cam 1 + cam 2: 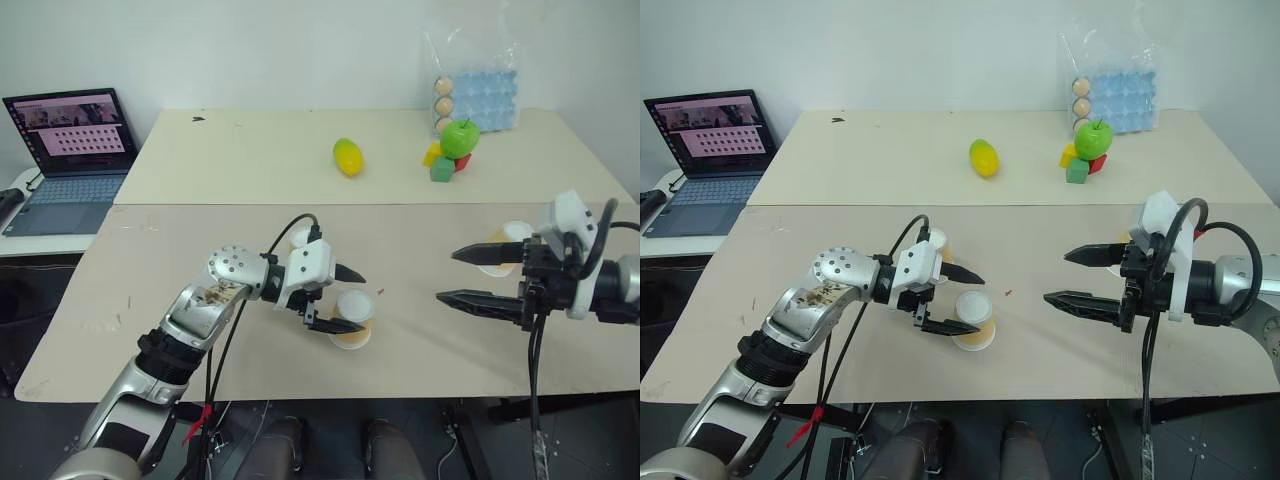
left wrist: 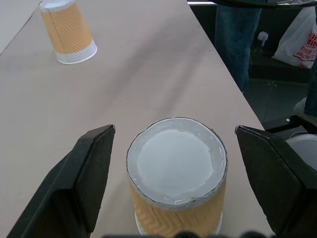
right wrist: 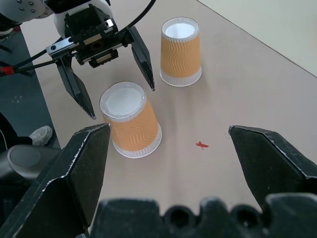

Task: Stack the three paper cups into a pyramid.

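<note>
Far table: a pale cream table top (image 1: 250,160) sits beyond the near one, carrying items apart from the task.
Fruit: a yellow-green oval mango-like fruit (image 1: 348,157) lies near the middle of the far table.
Blocks: a cluster of coloured toy blocks (image 1: 441,163) with a green apple (image 1: 460,138) on top stands at about 3 o'clock from the fruit, well apart from it.
Egg pack: a clear plastic bag holding a blue egg tray (image 1: 478,92) sits at 12 o'clock from the apple, against the wall.
Laptop: an open grey laptop (image 1: 70,160) rests on a side surface at 9 o'clock of the far table.
Near table: a beige-pink board table (image 1: 180,250) bears all three cups; a small red mark (image 3: 200,145) lies on it between the two arms.
Middle cup: a tapered pale orange paper cup with white rim and white base (image 1: 355,318) stands upside down, wide rim on the table, zigzag ribbing on its wall.
Left gripper (image 1: 345,299): black fingers spread wide on either side of that cup, not touching it.
Second cup (image 3: 181,51): same kind, inverted, at about 11 o'clock of the middle cup, behind the left wrist.
Third cup (image 1: 503,247): same kind, inverted, partly hidden behind the right gripper.
Right gripper (image 1: 455,276): fingers wide apart, holding nothing, pointing toward the left gripper.
Obstruction: nothing lies between the middle cup and the open fingers around it.
</note>
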### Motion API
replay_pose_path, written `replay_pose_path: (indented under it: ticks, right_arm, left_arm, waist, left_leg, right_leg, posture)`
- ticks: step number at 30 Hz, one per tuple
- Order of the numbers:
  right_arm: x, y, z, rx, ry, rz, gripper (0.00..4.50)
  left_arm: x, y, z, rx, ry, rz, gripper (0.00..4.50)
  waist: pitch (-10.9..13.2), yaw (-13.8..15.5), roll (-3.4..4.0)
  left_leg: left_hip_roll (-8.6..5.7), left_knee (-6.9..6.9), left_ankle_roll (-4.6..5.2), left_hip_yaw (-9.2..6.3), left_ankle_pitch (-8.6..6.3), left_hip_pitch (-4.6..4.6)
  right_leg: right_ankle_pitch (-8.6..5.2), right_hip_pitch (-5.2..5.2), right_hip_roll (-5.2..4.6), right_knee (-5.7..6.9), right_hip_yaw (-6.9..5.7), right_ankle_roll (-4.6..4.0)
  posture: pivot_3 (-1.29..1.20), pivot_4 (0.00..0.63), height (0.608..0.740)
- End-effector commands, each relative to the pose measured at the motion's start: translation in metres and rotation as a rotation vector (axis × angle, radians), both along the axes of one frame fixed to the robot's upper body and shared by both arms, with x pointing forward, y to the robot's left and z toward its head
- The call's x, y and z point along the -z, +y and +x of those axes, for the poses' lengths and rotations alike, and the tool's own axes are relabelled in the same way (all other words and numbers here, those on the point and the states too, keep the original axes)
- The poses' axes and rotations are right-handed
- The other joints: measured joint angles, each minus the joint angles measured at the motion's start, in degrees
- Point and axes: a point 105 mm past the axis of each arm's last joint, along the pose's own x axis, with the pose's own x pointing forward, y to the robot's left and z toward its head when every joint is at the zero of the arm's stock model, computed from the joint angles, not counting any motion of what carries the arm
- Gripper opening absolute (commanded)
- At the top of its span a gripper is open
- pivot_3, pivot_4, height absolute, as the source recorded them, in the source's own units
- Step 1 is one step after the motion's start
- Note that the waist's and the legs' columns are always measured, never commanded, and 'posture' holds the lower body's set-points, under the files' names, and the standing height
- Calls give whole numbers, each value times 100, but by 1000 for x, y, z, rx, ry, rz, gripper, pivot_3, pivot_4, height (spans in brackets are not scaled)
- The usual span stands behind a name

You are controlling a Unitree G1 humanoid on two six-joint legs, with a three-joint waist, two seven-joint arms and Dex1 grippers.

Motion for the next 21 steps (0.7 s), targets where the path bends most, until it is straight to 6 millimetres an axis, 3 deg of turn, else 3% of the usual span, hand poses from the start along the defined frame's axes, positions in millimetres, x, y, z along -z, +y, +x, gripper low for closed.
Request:
replay_pose_path:
  ticks: [1,9,10,14,21]
  right_arm:
    - [-10,-1,-1,9,-52,-21,4500]
    - [-12,0,0,14,-64,-22,4500]
    - [-12,0,0,15,-64,-22,4500]
    - [-12,0,1,19,-67,-22,4500]
    - [-12,-1,0,20,-66,-22,4500]
  left_arm:
    - [3,-2,-1,16,-44,17,4136]
    - [10,-4,-2,15,-50,25,4136]
    - [10,-4,-2,14,-49,24,3621]
    - [9,-6,-3,22,-35,12,2453]
    - [-9,-14,9,-29,-49,-38,2388]
  waist:
    - [0,1,0]
    - [0,2,0]
    - [0,1,0]
    - [0,0,0]
    - [0,3,0]
  left_leg:
    - [0,0,0,0,0,0]
    - [0,0,0,0,0,0]
    - [0,1,0,0,0,0]
    - [0,1,0,0,0,-1]
    - [0,2,1,0,1,0]
  right_leg:
    - [0,0,0,0,0,-1]
    - [7,0,0,0,0,-11]
    - [7,0,0,0,0,-11]
    - [6,0,0,-1,0,-10]
    - [6,1,0,0,0,-8]
  posture:
    - [0,150,740]
    - [0,150,740]
    - [0,150,740]
    - [0,150,740]
    - [0,150,740]
